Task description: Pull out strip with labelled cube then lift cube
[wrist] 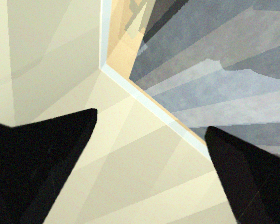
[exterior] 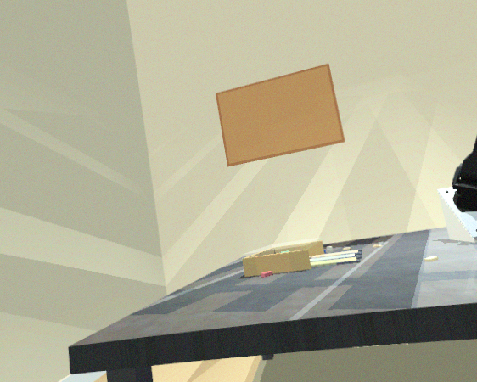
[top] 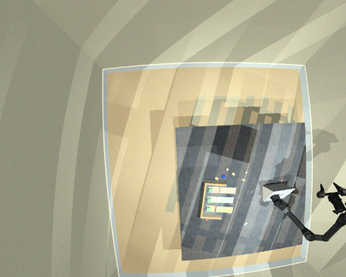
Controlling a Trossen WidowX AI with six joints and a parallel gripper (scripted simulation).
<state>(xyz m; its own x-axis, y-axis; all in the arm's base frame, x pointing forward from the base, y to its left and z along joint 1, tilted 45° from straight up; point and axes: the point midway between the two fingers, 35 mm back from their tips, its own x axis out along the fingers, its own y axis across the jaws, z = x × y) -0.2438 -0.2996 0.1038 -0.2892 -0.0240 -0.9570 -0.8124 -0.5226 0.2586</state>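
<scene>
Three strips lie side by side, their inner ends inside a wooden three-sided tray [top: 202, 200] [exterior: 277, 263] and their outer ends sticking out of its open side. The pale whitish middle strip [top: 222, 200] looks unbroken. The cream strip [top: 228, 190] and the yellow strip [top: 225, 210] each show a gap partway along. A small green cube sits at each inner end: one on the cream row [top: 210, 190], one on the middle row [top: 209, 200], one on the yellow row [top: 208, 209]. No label is readable. My gripper [top: 327, 184] [wrist: 152, 123] is open and empty, far right of the tray, beyond the table edge.
A blue piece [top: 223, 176] and several small beige and white pieces lie beyond the tray. A red piece [top: 207, 220] [exterior: 266, 274] lies against its near wall. A pale piece [top: 245, 223] [exterior: 431, 258] lies apart. The arm's white base plate stands at the table's right.
</scene>
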